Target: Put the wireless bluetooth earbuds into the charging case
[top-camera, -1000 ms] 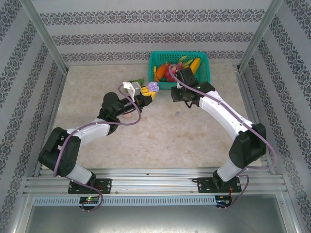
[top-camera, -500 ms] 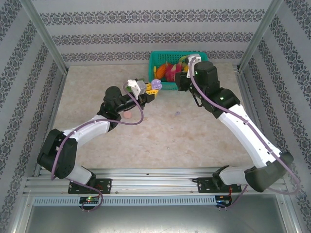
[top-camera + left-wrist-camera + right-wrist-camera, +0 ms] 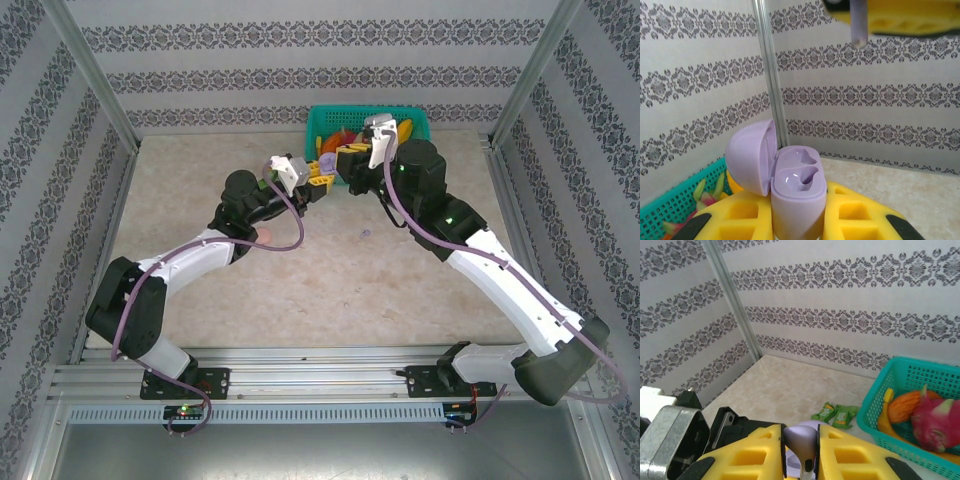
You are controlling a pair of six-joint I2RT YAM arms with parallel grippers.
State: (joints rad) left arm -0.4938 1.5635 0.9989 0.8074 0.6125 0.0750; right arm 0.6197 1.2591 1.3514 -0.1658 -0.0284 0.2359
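1. My left gripper (image 3: 799,222) is squeezed tight on the lilac charging case (image 3: 795,185). The lid (image 3: 747,157) is flipped open and both little holes are empty, facing up so a bud can drop in.
2. My right gripper (image 3: 800,460) pinches a lilac earbud (image 3: 800,437) just above the case, not touching it.
3. Below is the pale table (image 3: 330,290). Farther back is a green basket (image 3: 875,405) of toy fruit (image 3: 935,415), then patterned walls (image 3: 300,40).

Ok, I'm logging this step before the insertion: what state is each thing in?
lilac charging case: upright, lid open, both wells empty.
left gripper: shut on the case.
lilac earbud: gripped, not yet in the case.
right gripper: shut on the earbud.
teal basket: holding toy fruit.
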